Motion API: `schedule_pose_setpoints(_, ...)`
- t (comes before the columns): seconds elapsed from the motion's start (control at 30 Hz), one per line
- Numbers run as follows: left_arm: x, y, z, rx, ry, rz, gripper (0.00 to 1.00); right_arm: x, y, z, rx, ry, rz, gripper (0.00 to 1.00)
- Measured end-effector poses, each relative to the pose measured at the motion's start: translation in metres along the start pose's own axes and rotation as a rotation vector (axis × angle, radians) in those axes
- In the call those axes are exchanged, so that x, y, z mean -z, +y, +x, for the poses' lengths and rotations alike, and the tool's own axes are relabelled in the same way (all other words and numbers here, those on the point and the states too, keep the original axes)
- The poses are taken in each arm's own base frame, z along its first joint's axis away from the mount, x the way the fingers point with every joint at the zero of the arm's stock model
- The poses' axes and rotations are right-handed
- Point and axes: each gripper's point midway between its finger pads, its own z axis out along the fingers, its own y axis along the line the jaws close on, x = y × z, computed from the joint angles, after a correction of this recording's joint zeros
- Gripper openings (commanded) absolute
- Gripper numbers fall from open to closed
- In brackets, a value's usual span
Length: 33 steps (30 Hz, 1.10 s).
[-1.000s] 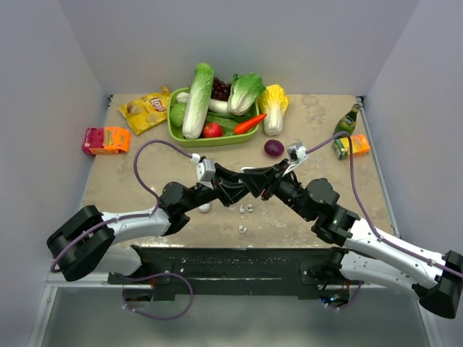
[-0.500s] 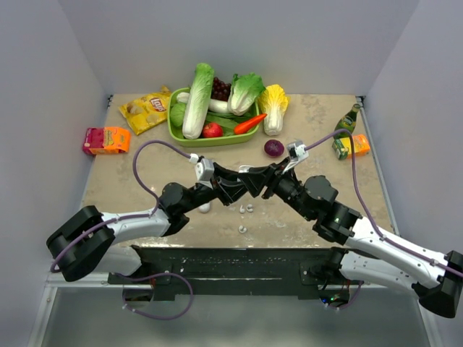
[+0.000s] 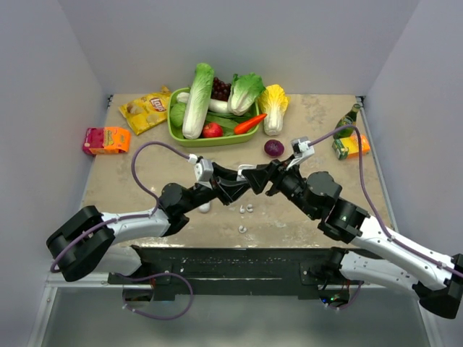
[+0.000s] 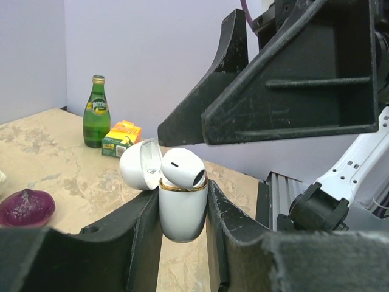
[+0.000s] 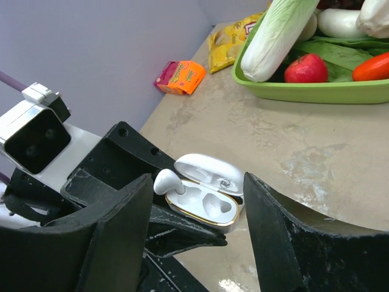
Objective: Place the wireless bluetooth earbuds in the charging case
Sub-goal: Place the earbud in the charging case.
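Left wrist view shows one earbud (image 4: 181,167) perched high in the open charging case (image 4: 181,213), not yet seated flat (the neighbouring slot looks bare from the right wrist). The left gripper (image 4: 183,204) is clamped on the case body. The right gripper (image 5: 197,182) hangs over it, spread wide and empty. The first insertion looks nearly finished; next probably comes a downward press, then fetching a second bud. Count: two cases, one bud in the held one, and three tiny white bits (image 3: 242,229) on the table (image 3: 318,116), too small to identify.
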Motion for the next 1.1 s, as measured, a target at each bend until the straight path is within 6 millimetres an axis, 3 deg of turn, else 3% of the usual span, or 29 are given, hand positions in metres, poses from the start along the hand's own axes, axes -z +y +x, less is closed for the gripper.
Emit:
schedule_pose_setpoints(0.07,0.000,0.000,0.000,-0.004,-0.001,0.001,0.00,0.003,-0.002,-0.004,0.006,-0.005,0.018,0.70)
schedule_pose_setpoints(0.37,0.000,0.001,-0.014,-0.072,-0.040,-0.005,0.00,0.013,-0.013,-0.023,0.059,-0.016,0.109,0.71)
schedule_pose_setpoints(0.63,-0.001,0.007,-0.016,-0.137,-0.049,-0.031,0.00,0.009,0.005,-0.047,0.128,-0.035,0.109,0.82)
schedule_pose_setpoints(0.8,-0.002,0.013,-0.019,-0.206,-0.061,-0.069,0.00,-0.003,0.015,-0.039,0.193,0.006,0.131,0.82)
schedule_pose_setpoints(0.97,-0.004,0.016,-0.026,-0.296,-0.084,-0.113,0.00,-0.012,0.006,-0.023,0.248,0.050,0.205,0.82)
schedule_pose_setpoints(1.1,-0.004,0.021,-0.029,-0.363,-0.090,-0.157,0.00,-0.015,0.003,-0.024,0.259,0.048,0.241,0.82)
